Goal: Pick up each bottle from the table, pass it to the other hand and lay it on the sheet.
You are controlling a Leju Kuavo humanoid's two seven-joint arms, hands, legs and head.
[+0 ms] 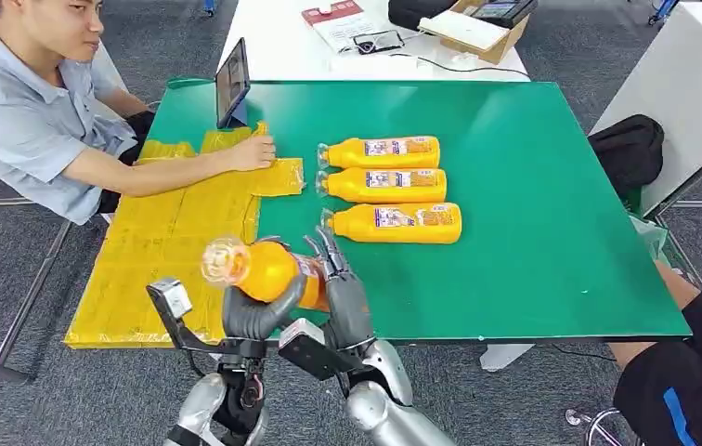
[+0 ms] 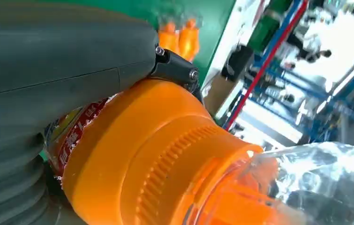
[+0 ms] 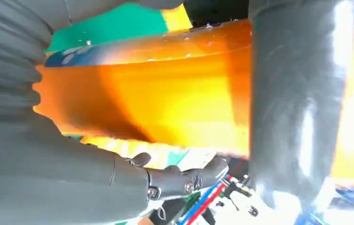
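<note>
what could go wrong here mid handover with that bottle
Only the left hand grips the held bottle above the table's near edge; if that hand lets go before the other holds firmly, it could drop, perhaps off the table. A person's hand rests on the yellow sheet, so laying the bottle there may come close to it.
</note>
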